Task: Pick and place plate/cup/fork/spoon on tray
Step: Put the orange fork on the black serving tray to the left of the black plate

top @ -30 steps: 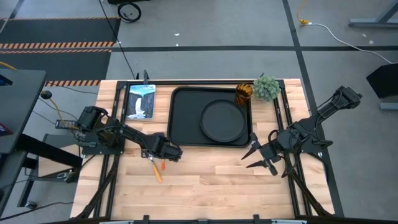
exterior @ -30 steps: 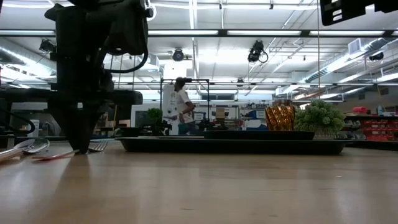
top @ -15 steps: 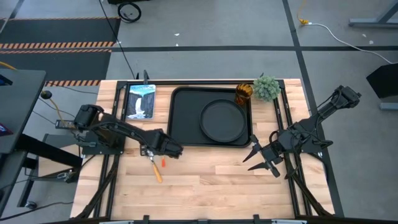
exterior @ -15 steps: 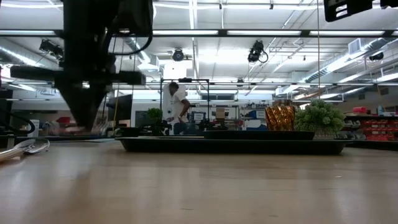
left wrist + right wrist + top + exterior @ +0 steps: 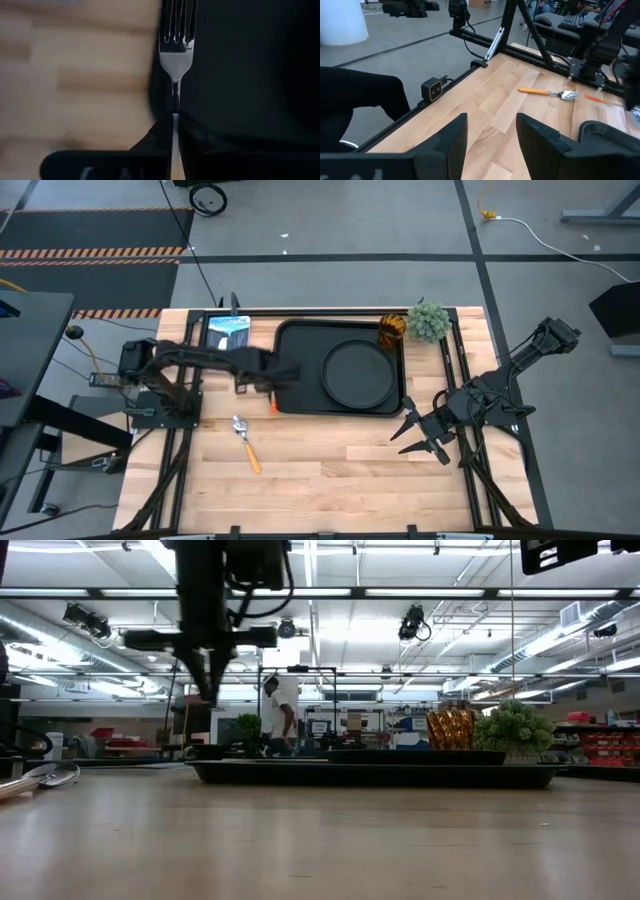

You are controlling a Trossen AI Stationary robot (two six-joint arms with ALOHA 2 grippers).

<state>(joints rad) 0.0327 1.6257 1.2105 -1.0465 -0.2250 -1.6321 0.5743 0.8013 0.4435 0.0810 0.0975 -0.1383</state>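
Observation:
My left gripper (image 5: 268,376) is shut on the fork (image 5: 176,45), above the left rim of the black tray (image 5: 300,360). The fork's orange handle end (image 5: 273,406) sticks out toward the table's near edge. The round black plate (image 5: 360,373) lies in the tray's right half. The amber cup (image 5: 391,330) stands at the tray's far right corner. The spoon (image 5: 245,442) lies flat on the wood, nearer than the tray. My right gripper (image 5: 396,440) is open and empty near the tray's near right corner. My left gripper pinches the fork's handle, just behind the thin metal neck, between its two fingertips. The fingers come from above, pointing down, and lie across the fork. The fork is lifted clear, with its tines toward the far edge and over the tray's left rim.
A small green potted plant (image 5: 428,320) stands beside the cup, off the tray's far right corner. A picture card (image 5: 228,330) lies at the far left, partly under my left arm. Bare wood spans the table's near half (image 5: 340,480). A person walks in the room behind (image 5: 275,720).
My left gripper has risen from the table with the fork and gone toward the far edge, to the tray's left rim. The fork is now lifted clear of the wood. The spoon has stayed where it was.

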